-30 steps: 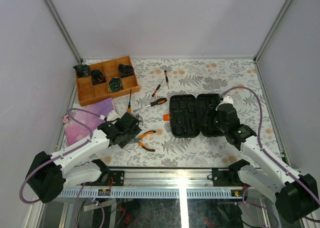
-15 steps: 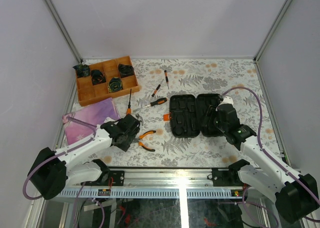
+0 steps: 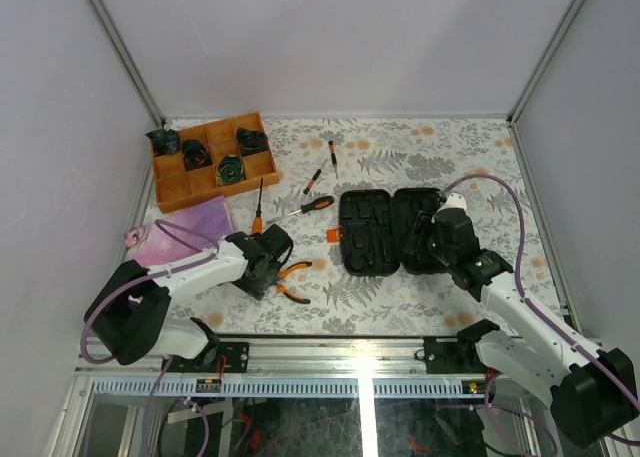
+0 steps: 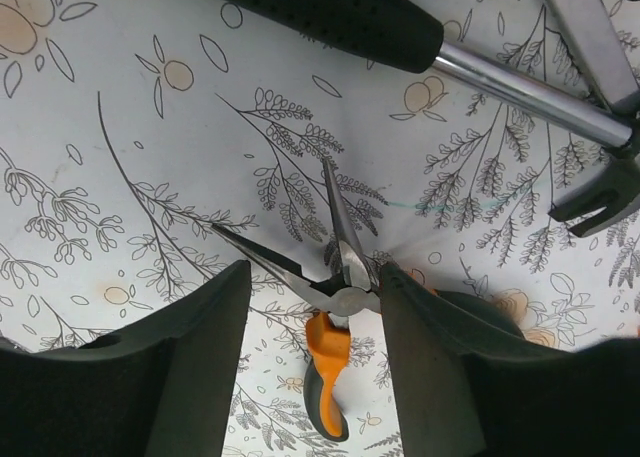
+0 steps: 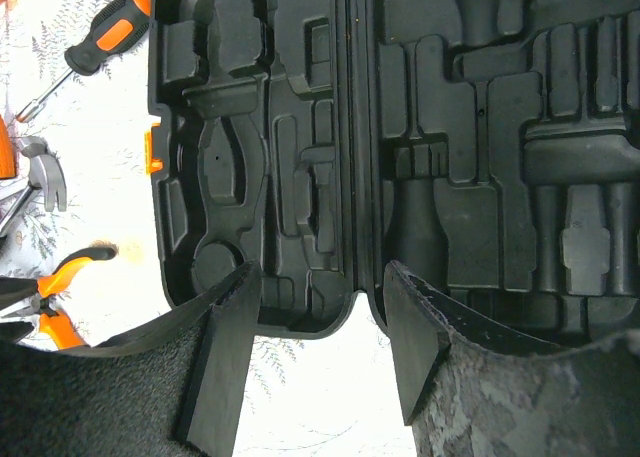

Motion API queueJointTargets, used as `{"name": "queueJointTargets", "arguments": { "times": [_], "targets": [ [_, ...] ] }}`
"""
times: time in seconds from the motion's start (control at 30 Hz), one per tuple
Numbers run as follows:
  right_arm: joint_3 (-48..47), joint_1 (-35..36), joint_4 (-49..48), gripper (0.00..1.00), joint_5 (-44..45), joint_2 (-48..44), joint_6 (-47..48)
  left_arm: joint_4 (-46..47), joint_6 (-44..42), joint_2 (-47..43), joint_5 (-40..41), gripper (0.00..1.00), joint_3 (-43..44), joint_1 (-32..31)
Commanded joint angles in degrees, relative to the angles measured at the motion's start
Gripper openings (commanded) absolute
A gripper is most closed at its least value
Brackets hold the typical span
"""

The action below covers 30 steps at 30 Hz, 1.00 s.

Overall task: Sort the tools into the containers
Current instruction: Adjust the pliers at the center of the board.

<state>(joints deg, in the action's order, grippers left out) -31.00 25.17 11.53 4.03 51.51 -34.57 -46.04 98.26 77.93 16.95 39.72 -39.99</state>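
Nearest the bases, the left claw (image 4: 314, 273) sits low over the worktop (image 4: 120, 137), released, its fingers (image 4: 190, 367) spread one on each side of the pliers (image 4: 340, 302) and gripping nothing. The pliers lie flat with their thin steel tips parted and pointing away from the wrist. The pivot is just beside one finger, and an orange handle runs back between the two. Whether that finger touches the pivot I cannot tell. Just past the tips lies the hammer (image 4: 540, 92), with black grip, bare steel shaft and forked head.

The right claw (image 5: 322, 277) is also spread wide and holds nothing, hanging over the near edge of the case (image 5: 300, 127), about at its hinge. The case lies open like a book, moulded slots facing up, with an orange tab (image 5: 153, 149) on its left edge.

Seen from above, a screwdriver (image 3: 318, 204) lies on the worktop just left of the case. A thin screwdriver (image 3: 260, 199) lies beyond the left claw. Farther off are a short driver (image 3: 313, 180) and a second short driver (image 3: 332, 157). A purple cloth (image 3: 175, 239) lies at the left edge. Beyond it is a wooden tray (image 3: 205, 187) with dark coils (image 3: 230, 167) in some compartments
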Motion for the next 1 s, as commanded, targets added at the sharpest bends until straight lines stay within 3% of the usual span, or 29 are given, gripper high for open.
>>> {"name": "queueJointTargets", "arguments": {
  "times": [0.0, 0.47, 0.67, 0.83, 0.97],
  "targets": [
    [-2.57, -0.18, -0.86, 0.58, 1.35, 0.41, 0.13, -1.98, 0.29, 0.61, 0.81, 0.51, -0.34, 1.12],
    [-2.90, -0.16, -1.01, 0.58, 0.47, 1.26, 0.02, 5.94, -9.05, -1.17, 1.30, 0.23, -5.58, 6.56],
    [-3.41, -0.20, -0.21, 0.60, -0.89, 0.87, 3.12, 11.39, -23.41, -0.24, -0.20, 0.07, -3.73, 6.66],
    [-5.50, -0.07, 0.82, 0.63, -7.72, 2.43, 9.94, 19.65, -36.60, 0.12, -4.41, 0.05, -3.71, 6.67],
    [-7.63, 1.68, 2.11, 0.63, -11.47, 4.44, 13.14, 28.60, -44.21, -2.10, -8.89, 0.10, -6.10, 6.68]
  ]
}}
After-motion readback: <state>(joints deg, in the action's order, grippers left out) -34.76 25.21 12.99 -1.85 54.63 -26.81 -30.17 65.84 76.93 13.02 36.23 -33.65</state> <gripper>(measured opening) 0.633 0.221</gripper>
